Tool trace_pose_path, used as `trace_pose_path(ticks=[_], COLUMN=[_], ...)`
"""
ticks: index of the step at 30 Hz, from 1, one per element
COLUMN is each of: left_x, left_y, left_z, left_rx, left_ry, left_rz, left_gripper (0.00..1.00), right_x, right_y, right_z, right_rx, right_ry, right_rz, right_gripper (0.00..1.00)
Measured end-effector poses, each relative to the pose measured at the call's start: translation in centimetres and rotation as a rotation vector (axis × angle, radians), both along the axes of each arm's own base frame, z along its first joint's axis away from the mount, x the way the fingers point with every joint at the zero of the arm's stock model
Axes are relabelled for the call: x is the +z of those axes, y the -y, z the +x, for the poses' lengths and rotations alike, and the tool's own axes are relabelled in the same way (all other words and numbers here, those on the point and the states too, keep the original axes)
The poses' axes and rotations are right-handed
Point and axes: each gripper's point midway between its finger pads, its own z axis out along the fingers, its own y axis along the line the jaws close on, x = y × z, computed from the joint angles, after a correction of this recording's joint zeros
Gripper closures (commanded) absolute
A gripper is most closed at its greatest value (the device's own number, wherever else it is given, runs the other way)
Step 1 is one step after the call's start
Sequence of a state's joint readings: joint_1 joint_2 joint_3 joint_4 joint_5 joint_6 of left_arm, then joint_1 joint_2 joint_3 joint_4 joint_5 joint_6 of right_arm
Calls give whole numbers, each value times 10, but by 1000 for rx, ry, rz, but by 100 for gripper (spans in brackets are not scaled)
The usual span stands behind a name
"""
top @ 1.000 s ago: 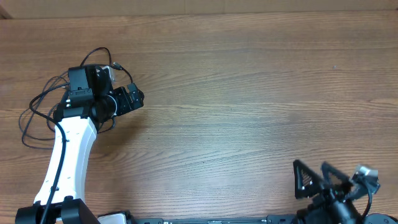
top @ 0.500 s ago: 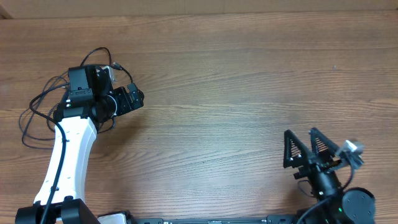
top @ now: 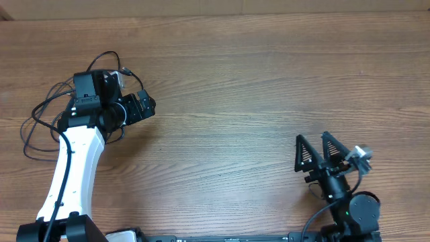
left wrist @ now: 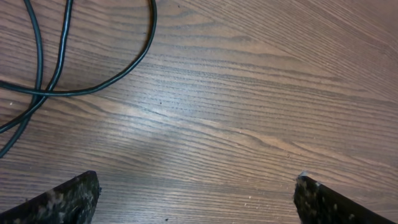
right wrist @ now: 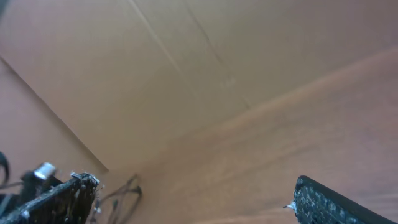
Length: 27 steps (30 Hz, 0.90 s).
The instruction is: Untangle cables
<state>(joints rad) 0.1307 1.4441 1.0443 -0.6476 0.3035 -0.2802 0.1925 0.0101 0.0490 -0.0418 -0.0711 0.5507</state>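
Note:
The cables (top: 41, 115) are thin black cords lying in loose loops on the wooden table at the far left, partly hidden under my left arm. One plug end (top: 125, 71) sticks out near the wrist. In the left wrist view the cords (left wrist: 56, 74) cross at the upper left. My left gripper (top: 142, 106) is open and empty just right of the loops, over bare wood (left wrist: 196, 186). My right gripper (top: 316, 152) is open and empty near the front right. In its blurred wrist view (right wrist: 193, 193) the cables (right wrist: 118, 196) show far off.
A plain brown wall (right wrist: 186, 74) stands behind the table's far edge. The left arm's white link (top: 70, 168) runs from the front edge up to the cables. The right arm's base (top: 353, 212) is at the front right edge.
My right gripper has come down from the front right edge and moved left and farther onto the table, jaws still open. The left arm and the cables have not moved.

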Motion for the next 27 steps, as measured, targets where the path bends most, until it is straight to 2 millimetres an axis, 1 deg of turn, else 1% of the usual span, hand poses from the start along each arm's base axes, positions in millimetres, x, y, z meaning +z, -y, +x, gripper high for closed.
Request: trace_pose_path(ticks=[3, 4, 7, 10, 27], left_x=[0, 0, 0, 0, 0], left_y=[0, 0, 0, 0, 0], left_z=[0, 0, 0, 0, 0], left_rx=[0, 0, 0, 0, 0], left_ry=[0, 0, 0, 0, 0], left_rz=[0, 0, 0, 0, 0], left_gripper=[1, 1, 1, 1, 1], right_x=[-14, -16, -15, -25, -25], right_y=[0, 0, 0, 0, 0], right_z=[2, 2, 2, 2, 2], right_rx=[0, 0, 0, 0, 0], right_ry=[-25, -34, -29, -68, -71], right_rz=[-5, -7, -6, -14, -14], right_gripper=[0, 0, 0, 0, 0])
